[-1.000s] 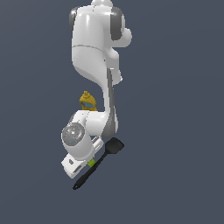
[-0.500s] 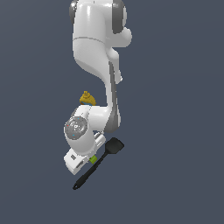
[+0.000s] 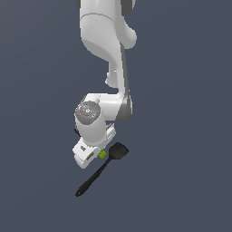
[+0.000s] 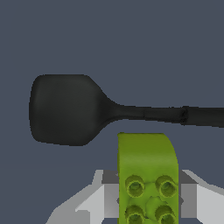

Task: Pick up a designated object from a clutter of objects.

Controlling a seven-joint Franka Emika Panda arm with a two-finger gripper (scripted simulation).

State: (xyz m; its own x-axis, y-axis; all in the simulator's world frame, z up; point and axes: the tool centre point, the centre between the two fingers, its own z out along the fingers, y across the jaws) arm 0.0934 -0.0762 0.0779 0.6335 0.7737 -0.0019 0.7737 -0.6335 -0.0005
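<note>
Pincer [image 4: 148, 197] clamps the green block [image 4: 146, 173] between its fingers, just beside the black spatula [image 4: 70, 109].

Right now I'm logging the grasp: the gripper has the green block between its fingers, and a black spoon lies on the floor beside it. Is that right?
Not quite. The black tool is a spatula with a broad flat blade, not a spoon; the wrist view shows that clearly. The rest holds: the gripper has the green block between its fingers.
</note>
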